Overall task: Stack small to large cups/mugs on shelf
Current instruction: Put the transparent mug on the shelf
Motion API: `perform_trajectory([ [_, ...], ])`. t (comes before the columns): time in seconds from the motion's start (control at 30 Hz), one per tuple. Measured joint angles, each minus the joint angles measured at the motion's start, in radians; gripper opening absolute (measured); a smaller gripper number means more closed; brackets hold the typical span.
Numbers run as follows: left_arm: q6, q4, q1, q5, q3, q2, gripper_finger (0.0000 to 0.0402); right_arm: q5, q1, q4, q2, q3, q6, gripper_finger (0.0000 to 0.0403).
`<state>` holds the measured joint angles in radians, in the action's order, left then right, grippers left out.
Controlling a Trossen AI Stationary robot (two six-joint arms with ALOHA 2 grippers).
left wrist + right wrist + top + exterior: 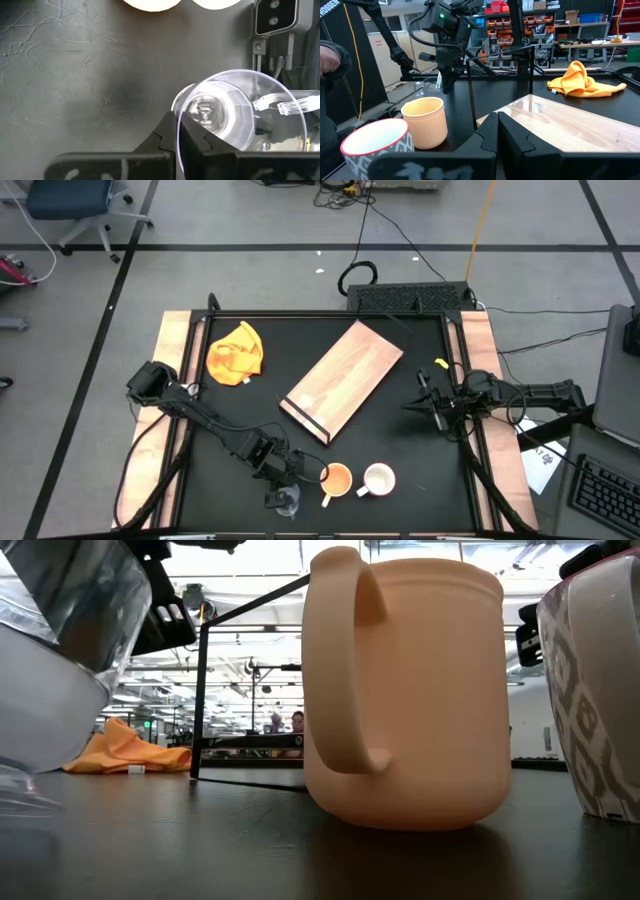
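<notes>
You are at the pick of the smallest vessel: your left end effector [283,485] sits low at the near edge of the desk [400,420], closed on the rim of the tiny clear glass cup [227,115], one finger inside the wall and one outside as the left wrist view shows it. The cup looks tilted in the low view, so I judge it is just lifting off or barely resting on the desk. The yellow-orange mug [336,479] stands just beside it and the white mug [379,479] just beyond that, both upright and neither yet on the shelf [343,378], which lies diagonally mid-desk, its near end close to the orange mug. Your next move likely calls for a clean lift clear of the orange mug's handle, then a carry over to the board. The left arm reaches long and flat across the desk, wrist pitched down. The right end effector [436,406] waits near the right edge, fingers together, empty.
</notes>
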<state>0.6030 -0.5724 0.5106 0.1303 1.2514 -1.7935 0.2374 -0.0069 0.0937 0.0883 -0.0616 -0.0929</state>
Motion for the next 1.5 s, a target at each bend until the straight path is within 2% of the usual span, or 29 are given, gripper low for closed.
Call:
perform_trajectory([
  [0.53, -0.044, -0.022, 0.006, -0.053, 0.003, 0.004, 0.0002, 0.000, 0.000, 0.000, 0.000, 0.000, 0.000, 0.0000],
  [0.77, -0.049, -0.259, 0.021, -0.116, 0.164, 0.007, 0.0001, 0.000, 0.000, 0.000, 0.000, 0.000, 0.000, 0.0000],
  [0.97, -0.060, -0.389, 0.024, -0.180, 0.293, 0.010, 0.0001, 0.000, 0.000, 0.001, 0.000, 0.000, 0.000, 0.0000],
  [1.5, -0.058, -0.399, 0.024, -0.186, 0.297, 0.010, 0.0000, 0.000, 0.000, 0.000, 0.000, 0.000, 0.000, 0.0000],
])
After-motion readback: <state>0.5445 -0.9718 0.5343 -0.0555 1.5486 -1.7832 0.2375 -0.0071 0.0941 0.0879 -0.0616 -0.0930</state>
